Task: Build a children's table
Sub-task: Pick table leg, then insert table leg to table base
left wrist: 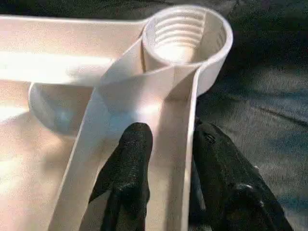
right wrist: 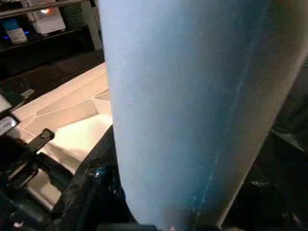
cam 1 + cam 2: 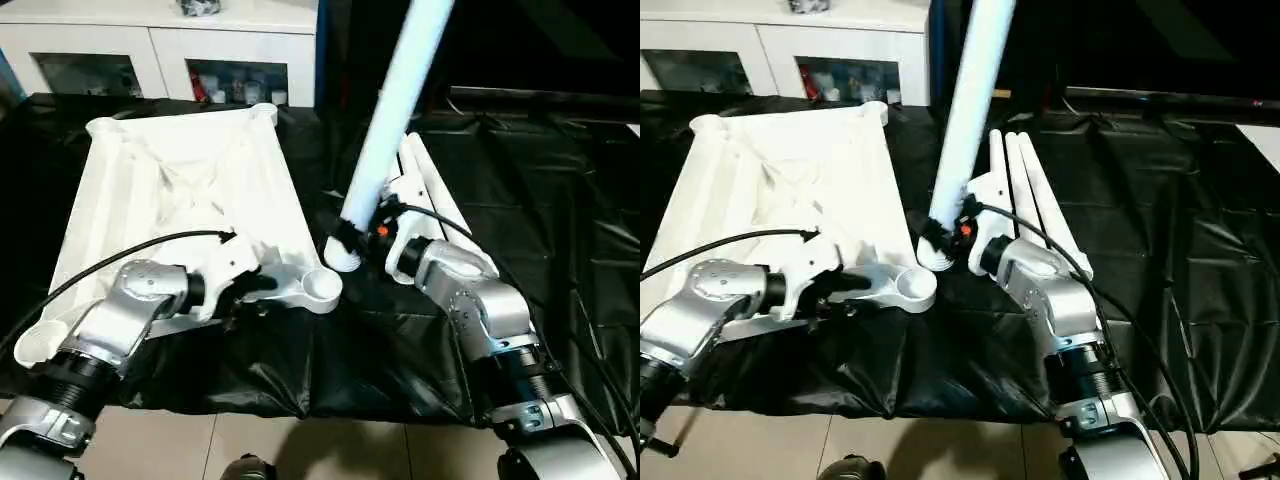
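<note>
The children's table is in parts. Its white tabletop lies ribbed side up on the black cloth. At the near right corner is a round threaded socket. My left gripper is open, its black fingers astride the rim wall just left of that socket, one inside and one outside. My right gripper is shut on a white leg low down. The leg stands steep, leaning away to the right. Its flared lower end hangs just above the cloth right beside the socket, not in it.
More white legs lie side by side on the black cloth behind my right arm. A white cabinet with glass doors stands along the back. The cloth's front edge drops to a tiled floor.
</note>
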Motion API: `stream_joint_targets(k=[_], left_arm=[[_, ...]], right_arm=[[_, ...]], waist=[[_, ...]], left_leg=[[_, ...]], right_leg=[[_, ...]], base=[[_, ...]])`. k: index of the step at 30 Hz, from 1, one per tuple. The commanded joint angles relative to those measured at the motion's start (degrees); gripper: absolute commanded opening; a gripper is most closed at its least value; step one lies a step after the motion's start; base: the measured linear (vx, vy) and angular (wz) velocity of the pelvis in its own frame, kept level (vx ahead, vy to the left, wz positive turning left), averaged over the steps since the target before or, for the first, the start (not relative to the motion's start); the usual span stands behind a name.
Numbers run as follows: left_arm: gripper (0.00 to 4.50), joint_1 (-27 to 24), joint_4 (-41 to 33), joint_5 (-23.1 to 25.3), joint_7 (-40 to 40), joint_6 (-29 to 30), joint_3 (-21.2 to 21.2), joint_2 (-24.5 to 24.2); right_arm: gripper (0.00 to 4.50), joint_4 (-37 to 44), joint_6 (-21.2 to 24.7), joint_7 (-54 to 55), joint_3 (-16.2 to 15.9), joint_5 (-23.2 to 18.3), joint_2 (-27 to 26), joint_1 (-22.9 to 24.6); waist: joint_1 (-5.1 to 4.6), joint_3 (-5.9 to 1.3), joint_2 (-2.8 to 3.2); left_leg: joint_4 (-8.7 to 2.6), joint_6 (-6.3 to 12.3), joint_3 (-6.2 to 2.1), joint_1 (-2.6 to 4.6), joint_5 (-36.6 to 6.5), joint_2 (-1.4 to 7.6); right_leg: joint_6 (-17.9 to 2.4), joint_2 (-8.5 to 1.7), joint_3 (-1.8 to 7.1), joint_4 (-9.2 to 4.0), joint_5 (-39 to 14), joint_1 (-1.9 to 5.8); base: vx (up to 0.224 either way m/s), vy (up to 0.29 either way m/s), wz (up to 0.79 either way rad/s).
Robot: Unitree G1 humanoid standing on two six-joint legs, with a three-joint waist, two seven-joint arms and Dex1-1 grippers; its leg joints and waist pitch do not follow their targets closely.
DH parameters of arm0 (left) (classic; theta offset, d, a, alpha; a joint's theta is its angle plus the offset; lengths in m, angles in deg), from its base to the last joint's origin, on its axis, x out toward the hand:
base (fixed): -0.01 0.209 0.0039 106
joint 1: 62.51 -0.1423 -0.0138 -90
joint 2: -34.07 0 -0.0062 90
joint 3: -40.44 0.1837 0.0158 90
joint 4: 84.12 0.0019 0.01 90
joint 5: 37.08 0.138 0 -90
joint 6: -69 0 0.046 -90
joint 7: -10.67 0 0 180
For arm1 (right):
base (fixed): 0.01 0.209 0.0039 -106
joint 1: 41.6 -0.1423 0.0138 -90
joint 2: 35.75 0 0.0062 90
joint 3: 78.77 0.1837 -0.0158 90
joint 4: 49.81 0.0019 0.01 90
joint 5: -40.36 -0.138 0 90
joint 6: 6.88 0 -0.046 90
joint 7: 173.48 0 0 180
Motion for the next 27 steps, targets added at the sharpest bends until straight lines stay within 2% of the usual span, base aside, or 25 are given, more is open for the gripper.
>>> stream_joint_targets(k=[1,6,7,8,14,18,20,24,27], left_arm=[[1.26,0.3,0.4,0.5,1.5,-0.1,-1.0,-0.7],[0.87,-0.1,0.6,-0.5,3.3,0.3,-1.9,-1.3],[0.8,-0.2,0.6,-0.4,3.4,0.3,-1.8,-1.4],[0.74,-0.3,0.7,-0.4,3.4,0.2,-1.8,-1.5],[0.33,-0.6,2.0,0.9,3.9,-0.1,-1.7,-1.7],[0.03,-0.4,2.4,1.1,4.0,-0.2,-1.7,-1.0],[0.0,0.5,3.0,1.1,3.4,-0.8,-1.6,0.8],[0.0,2.8,2.9,0.1,3.0,-1.4,-1.2,5.1],[0.0,3.7,3.0,0.1,3.0,-1.1,-0.8,6.6]], right_arm=[[1.91,1.4,-0.2,-0.5,-0.1,0.2,0.5,0.1],[1.91,1.0,-0.1,-1.2,-0.6,0.6,0.5,0.0],[1.91,1.0,0.0,-1.4,-0.7,0.7,0.6,-0.1],[1.91,1.0,0.0,-1.6,-0.8,0.7,0.6,-0.1],[1.91,0.8,0.6,-2.8,-1.4,0.9,0.8,-0.4],[1.91,0.8,2.8,-4.5,-3.0,1.1,1.8,-0.5],[1.91,-0.2,3.6,-4.8,-3.7,1.9,2.4,-0.7],[1.91,-3.0,2.7,-4.5,-3.0,2.5,2.2,-1.6],[1.91,-4.1,2.0,-4.3,-3.1,3.2,2.3,-1.9]], waist=[[-0.11,-4.48,0.53],[-0.11,-4.38,0.49],[-0.15,-4.35,0.24],[-0.11,-4.35,0.37],[-0.15,-4.41,0.26],[-0.21,-4.4,0.28],[-0.37,-4.43,-0.13],[-0.39,-4.47,-0.3],[-0.03,-4.51,-0.26]], left_leg=[[-4.32,-3.08,-0.73,2.04,-11.5,2.21],[-4.39,-3.22,-0.71,2.08,-12.4,2.27],[-4.45,-3.18,-0.69,2.08,-12.6,2.29],[-4.42,-3.06,-0.71,2.09,-12.6,2.3],[-4.34,-2.71,-0.67,2.02,-11.7,2.25],[-4.39,-2.64,-0.73,2.05,-11.6,2.3],[-4.39,-2.61,-0.66,1.98,-11.2,2.28],[-4.15,-2.13,-0.54,1.95,-10.7,2.26],[-4.12,-1.95,-0.57,2.01,-10.3,2.36]], right_leg=[[-11.8,-4.44,2.39,-3.93,-2.3,1.69],[-12.0,-4.57,2.47,-4.09,-4.1,1.66],[-11.9,-4.55,2.46,-4.15,-4.6,1.67],[-11.9,-4.61,2.48,-4.12,-4.8,1.62],[-12.0,-4.52,2.46,-4.0,-3.6,1.66],[-12.0,-4.47,2.41,-4.0,-3.5,1.68],[-12.2,-4.5,2.4,-3.99,-2.8,1.82],[-12.7,-4.8,2.52,-4.15,-2.9,1.89],[-12.6,-4.67,2.43,-4.1,-3.3,1.79]], base=[[0.0,0.0,0.0],[0.0,0.0,0.0],[0.0,0.0,0.0],[0.0,0.0,0.0],[0.0,0.0,0.0],[0.0,0.0,0.0],[0.0,0.0,0.0],[0.0,0.0,0.0],[0.0,0.0,0.0]])
